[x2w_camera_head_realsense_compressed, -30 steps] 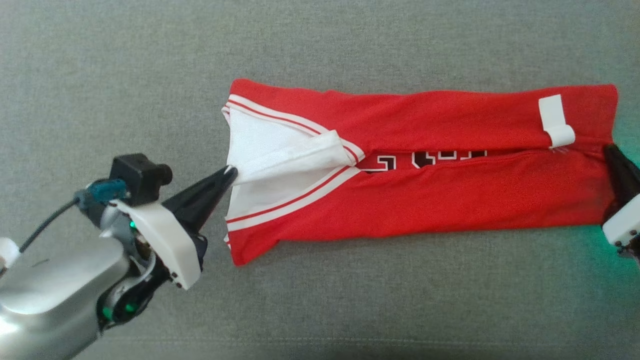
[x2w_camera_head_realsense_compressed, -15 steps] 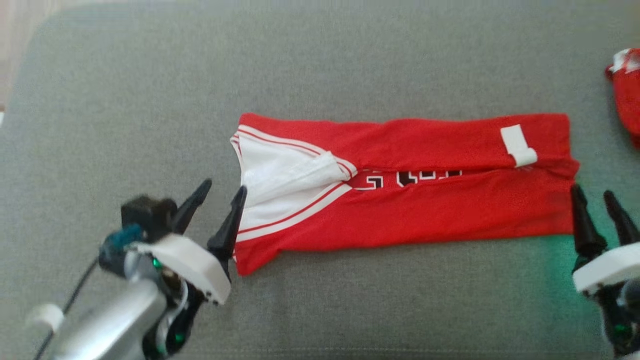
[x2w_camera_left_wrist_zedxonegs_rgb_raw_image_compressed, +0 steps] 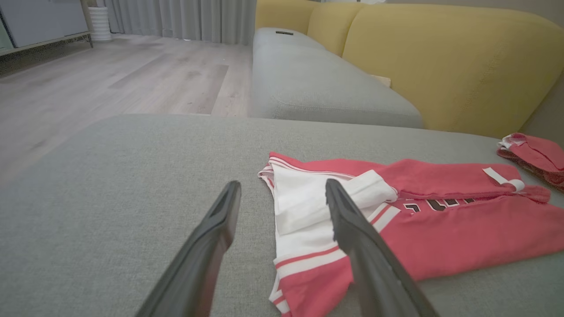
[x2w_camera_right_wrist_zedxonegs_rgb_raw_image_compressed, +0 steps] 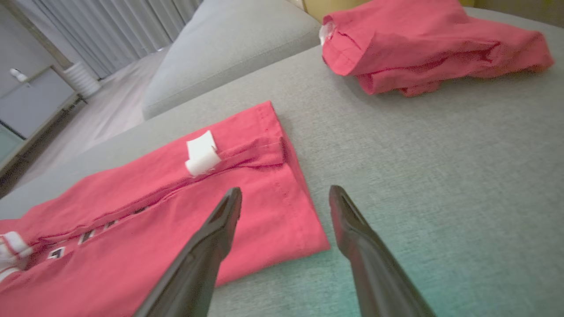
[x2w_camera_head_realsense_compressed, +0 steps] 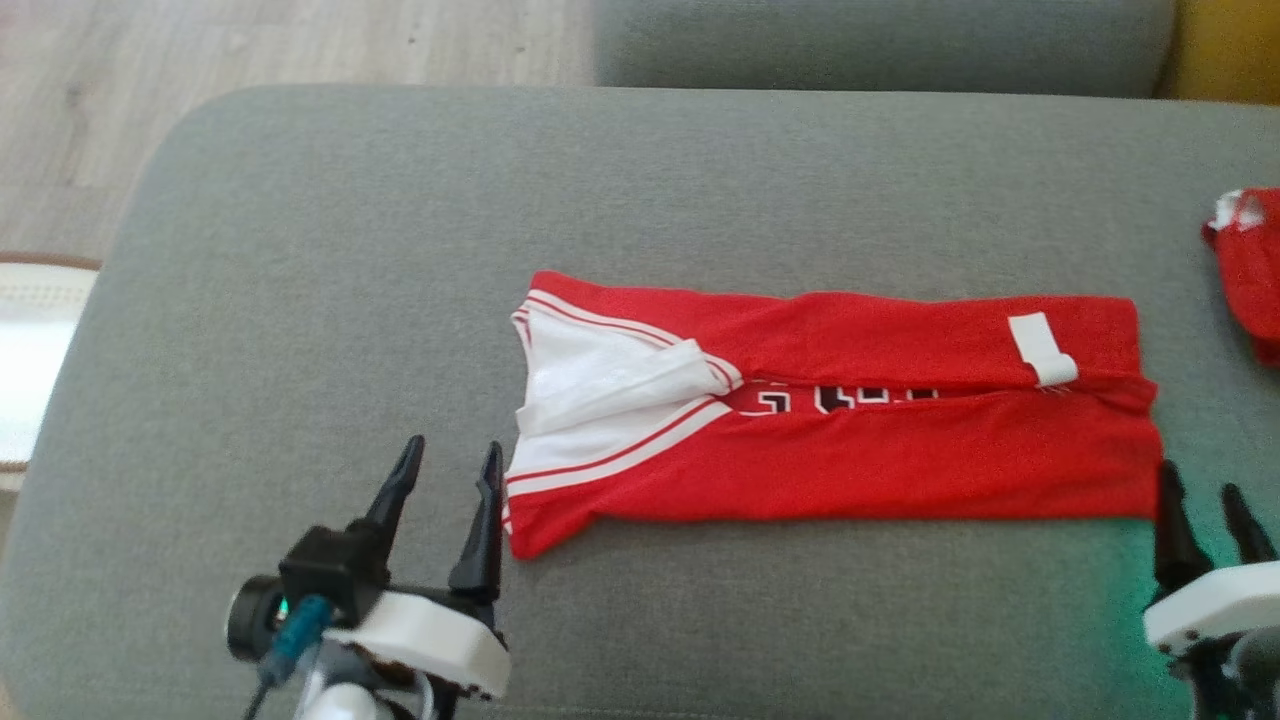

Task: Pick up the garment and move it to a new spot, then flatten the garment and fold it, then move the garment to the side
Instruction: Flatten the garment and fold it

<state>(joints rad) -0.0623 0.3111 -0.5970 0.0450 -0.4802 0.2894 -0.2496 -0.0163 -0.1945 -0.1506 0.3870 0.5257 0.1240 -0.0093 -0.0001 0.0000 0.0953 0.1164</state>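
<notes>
On grey cushion: red garment, folded into a long strip, lying flat. Left gripper raised beside its collar end, fingers spread, holding nothing. Right gripper at the hem corner, fingers likewise apart, holding nothing.

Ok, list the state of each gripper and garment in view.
red jersey, folded lengthwise, lying flat on the cushion, not held.
left gripper, open, empty, beside the jersey's collar end.
right gripper, open, empty, at the jersey's hem end.
other red garment, crumpled, at the cushion's right.
</notes>
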